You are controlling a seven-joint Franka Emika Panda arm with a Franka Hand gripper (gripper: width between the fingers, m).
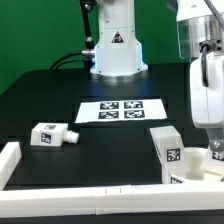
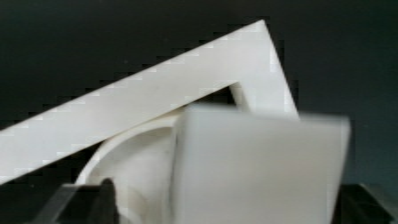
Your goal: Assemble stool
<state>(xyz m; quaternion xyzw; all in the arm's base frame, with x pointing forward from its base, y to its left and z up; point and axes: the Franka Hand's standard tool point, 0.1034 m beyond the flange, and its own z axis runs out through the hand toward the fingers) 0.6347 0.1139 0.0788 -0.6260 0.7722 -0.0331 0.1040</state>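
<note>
Status: well under way, in my judgement.

1. Lower edge of the exterior view: the border rail (image 1: 60, 190) carries nothing.
2. Lower right: the tool (image 1: 214, 152) is down in the rail corner, at the seat disc (image 2: 139, 165). An upright leg (image 1: 167, 148) stands just beside it, toward frame centre. I cannot tell whether that leg is seated in the disc or only standing beside it.
3. Wrist view: a blurred white block (image 2: 258, 165) sits close to the lens, in front of the disc rim. The tool is spread, not closed on it.
4. Left of centre: a loose leg (image 1: 50, 134) lies on its side on the counter (image 1: 40, 95), well apart from the disc.
5. Further back: the marker board (image 1: 120, 110), then the arm base (image 1: 113, 50).

Outstanding: at most one leg is fitted, and one leg still lies loose.
</note>
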